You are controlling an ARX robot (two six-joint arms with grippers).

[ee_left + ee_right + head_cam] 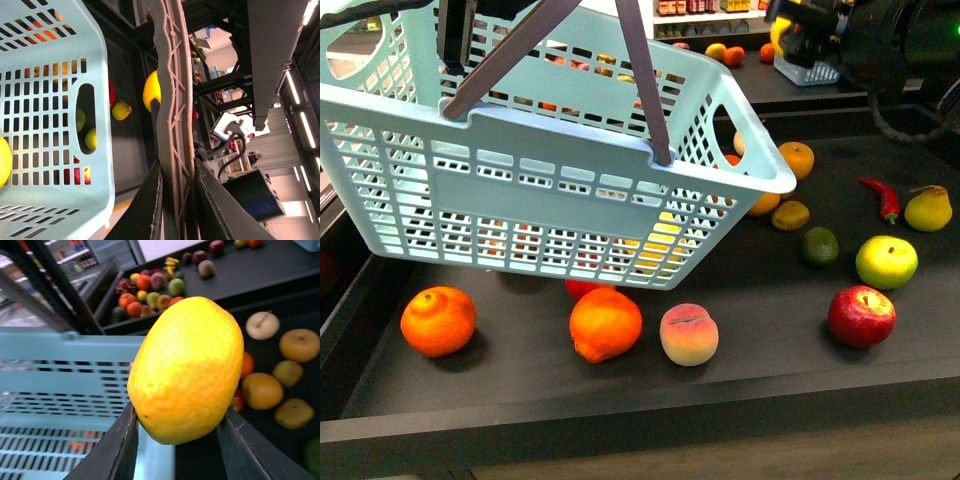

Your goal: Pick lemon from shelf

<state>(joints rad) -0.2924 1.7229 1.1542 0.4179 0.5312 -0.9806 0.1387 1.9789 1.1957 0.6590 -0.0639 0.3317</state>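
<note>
Filling most of the front view, the pale blue basket (550,170) is hanging tilted above the shelf (760,370), and we are carrying it by its grey handle (645,90). Our left gripper (176,172) is clamping that handle: the two dark fingers (145,205) are pressing on either side of the ribbed bar, with no gap showing between them and it. Our right gripper (179,412) is gripping the lemon (187,370). Its jaws are standing apart just as wide as the fruit, and the black fingers (112,450) are pinching its lower sides while most of the yellow body is sticking out beyond them. We are holding the lemon up in the air, clear of the black deck, with the basket's mesh wall just beside it in the right wrist view. From the front we are seeing only a yellow sliver of it at the far upper right, by the dark right arm (880,40). Along the near edge of the deck an orange (438,320), a second orange (605,323) and a peach (689,334) are lying in a row. Further right a red apple (861,315), a yellow-green apple (886,262), a lime (820,245), a red chilli (883,198) and a pear (928,208) are lying apart from one another. Something yellow (660,240) is showing through the basket's mesh, but we are not making out what it is.
</note>
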